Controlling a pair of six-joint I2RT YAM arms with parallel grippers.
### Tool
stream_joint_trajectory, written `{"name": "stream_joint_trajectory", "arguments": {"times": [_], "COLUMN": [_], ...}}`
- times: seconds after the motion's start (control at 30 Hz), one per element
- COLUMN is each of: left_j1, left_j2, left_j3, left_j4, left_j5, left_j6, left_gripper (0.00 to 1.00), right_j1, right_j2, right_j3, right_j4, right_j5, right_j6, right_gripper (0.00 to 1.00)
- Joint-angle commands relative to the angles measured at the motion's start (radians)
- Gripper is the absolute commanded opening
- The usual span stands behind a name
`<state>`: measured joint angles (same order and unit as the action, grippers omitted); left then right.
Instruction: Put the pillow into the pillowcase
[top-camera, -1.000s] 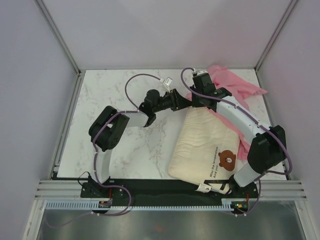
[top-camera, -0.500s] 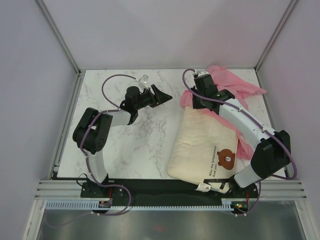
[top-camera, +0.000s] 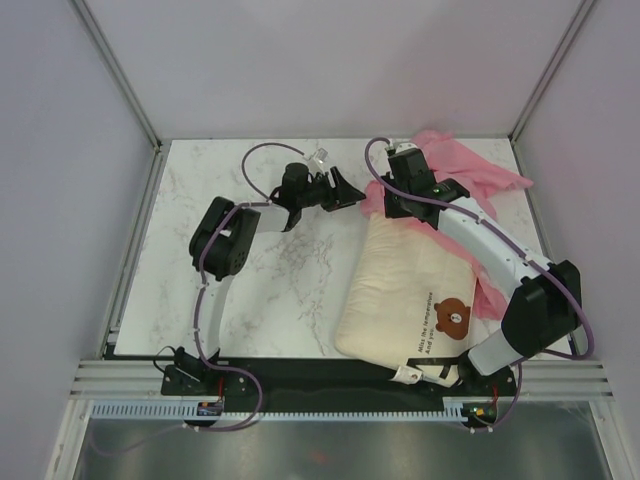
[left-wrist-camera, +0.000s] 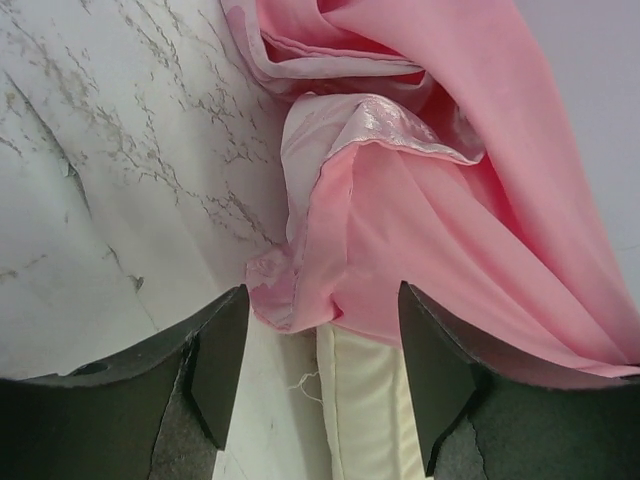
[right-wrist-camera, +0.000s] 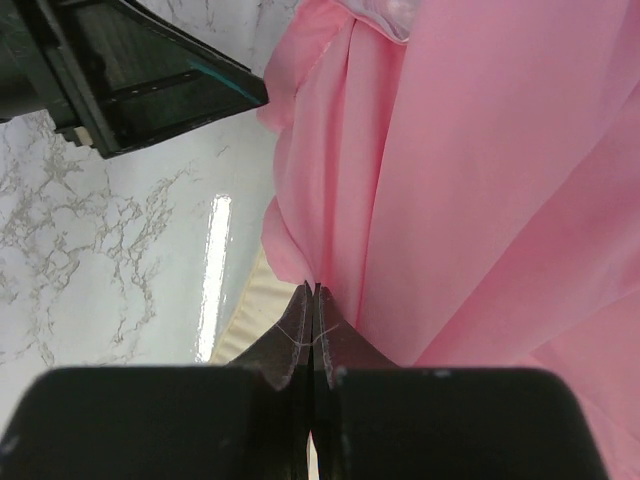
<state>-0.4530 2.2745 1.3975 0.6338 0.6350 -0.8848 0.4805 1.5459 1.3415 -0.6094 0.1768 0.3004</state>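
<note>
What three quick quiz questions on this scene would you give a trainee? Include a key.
1. True or false: the plump cream quilted pillow is fully inside the shiny pink fabric pillowcase.
2. Which stand open? A: left jaws. B: right jaws.
3. Fill in: the right jaws are pinched shut on a fold of the ____.
Key: 1 false, most of the pillow lies bare; 2 A; 3 pillowcase.

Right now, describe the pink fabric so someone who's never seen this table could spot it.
Start at the white marble-patterned table, then go to its far right corner. There a thin shiny pink fabric pillowcase lies bunched, draped over the far end of the plump cream quilted pillow. It is the only pink, crumpled thing; the pillow is cream with a brown bear face.
</note>
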Motion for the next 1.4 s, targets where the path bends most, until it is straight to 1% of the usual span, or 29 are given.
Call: {"name": "stream_joint_trajectory", "arguments": {"times": [0.0, 0.03, 0.13, 0.2, 0.23, 0.3, 0.33, 0.37, 0.4, 0.43, 0.47, 0.5, 0.53, 0.57, 0.6, 0.63, 0.67, 0.7, 0.73, 0.8, 0.83, 0.9, 1.0, 1.07, 1.2, 1.27, 1.33, 1.37], "left_j1": [-0.022, -0.032, -0.059, -0.078, -0.084, -0.09, -0.092, -0.092, -0.085, -0.082, -0.078, -0.067, -0.061, -0.055, -0.041, -0.035, -0.029, -0.024, -0.024, -0.024, -0.024, -0.026, -0.029, -0.032, -0.039, -0.041, -0.041, -0.041], "left_j2": [0.042, 0.072, 0.115, 0.137, 0.144, 0.163, 0.163, 0.155, 0.143, 0.131, 0.113, 0.085, 0.068, 0.053, 0.027, 0.016, 0.005, -0.004, -0.016, -0.027, -0.036, -0.043, -0.053, -0.066, -0.096, -0.113, -0.141, -0.148], "left_j3": [0.089, 0.133, 0.188, 0.219, 0.231, 0.242, 0.236, 0.222, 0.2, 0.137, 0.1, 0.066, -0.004, -0.038, -0.072, -0.141, -0.172, -0.198, -0.228, -0.244, -0.253, -0.258, -0.259, -0.265, -0.285, -0.302, -0.321, -0.325], "left_j4": [-0.045, -0.061, -0.092, -0.077, -0.063, -0.021, -0.008, 0.001, 0.023, 0.047, 0.067, 0.081, 0.105, 0.11, 0.118, 0.118, 0.118, 0.174, 0.184, 0.19, 0.193, 0.195, 0.201, 0.202, 0.21, 0.21, 0.201, 0.195], "left_j5": [0.012, 0.014, 0.031, 0.044, 0.054, 0.074, 0.084, 0.084, 0.068, 0.06, 0.052, 0.048, 0.037, 0.032, 0.025, 0.025, 0.025, 0.005, 0.002, 0.0, 0.0, -0.003, -0.003, -0.004, -0.017, -0.02, -0.031, -0.035], "left_j6": [0.012, 0.007, -0.005, -0.014, -0.029, -0.048, -0.063, -0.065, -0.063, -0.065, -0.068, -0.072, -0.08, -0.083, -0.089, -0.089, -0.089, -0.12, -0.138, -0.141, -0.147, -0.149, -0.154, -0.155, -0.157, -0.152, -0.141, -0.137], "left_gripper": [0.69, 0.69, 0.68, 0.62, 0.5, 0.33, 0.15, 0.03, 0.02, 0.02, 0.02, 0.02, 0.02, 0.02, 0.02, 0.02, 0.02, 0.02, 0.02, 0.02, 0.02, 0.02, 0.02, 0.02, 0.02, 0.02, 0.02, 0.02], "right_j1": [0.004, 0.004, 0.004, 0.004, 0.003, 0.004, 0.004, 0.004, 0.006, 0.007, 0.015, 0.038, 0.053, 0.072, 0.116, 0.144, 0.171, 0.223, 0.248, 0.303, 0.358, 0.421, 0.483, 0.494, 0.5, 0.498, 0.497, 0.492], "right_j2": [-0.009, -0.007, -0.001, 0.002, 0.002, 0.008, 0.01, 0.01, -0.004, -0.016, -0.03, -0.055, -0.066, -0.072, -0.069, -0.064, -0.06, -0.055, -0.053, -0.061, -0.063, -0.058, -0.023, 0.005, 0.16, 0.212, 0.27, 0.314], "right_j3": [0.041, 0.042, 0.045, 0.045, 0.044, 0.035, 0.031, 0.027, 0.012, 0.004, -0.004, -0.013, -0.01, -0.005, 0.014, 0.025, 0.033, 0.033, 0.03, 0.013, 0.007, -0.014, -0.054, -0.077, -0.081, -0.073, -0.077, -0.07], "right_j4": [0.002, 0.005, 0.007, 0.01, 0.011, 0.014, 0.014, 0.013, 0.016, 0.016, 0.016, 0.014, -0.01, -0.03, -0.053, -0.106, -0.131, -0.15, -0.18, -0.204, -0.223, -0.243, -0.268, -0.26, -0.239, -0.208, -0.153, -0.145], "right_j5": [-0.02, -0.022, -0.023, -0.02, -0.017, -0.013, -0.016, -0.017, -0.017, -0.014, -0.008, 0.009, 0.026, 0.042, 0.064, 0.134, 0.165, 0.193, 0.223, 0.272, 0.324, 0.346, 0.38, 0.391, 0.434, 0.425, 0.426, 0.435], "right_j6": [0.011, 0.011, 0.011, 0.011, 0.011, 0.013, 0.011, 0.013, 0.011, 0.009, -0.001, -0.012, -0.015, -0.017, -0.017, -0.009, 0.0, 0.011, 0.038, 0.078, 0.097, 0.153, 0.216, 0.241, 0.256, 0.247, 0.238, 0.236], "right_gripper": [0.0, 0.0, 0.0, 0.0, 0.0, 0.0, 0.07, 0.17, 0.31, 0.42, 0.59, 0.67, 0.74, 0.83, 0.85, 0.86, 0.86, 0.86, 0.85, 0.85, 0.86, 0.86, 0.88, 0.91, 0.94, 0.95, 0.94, 0.9]}}
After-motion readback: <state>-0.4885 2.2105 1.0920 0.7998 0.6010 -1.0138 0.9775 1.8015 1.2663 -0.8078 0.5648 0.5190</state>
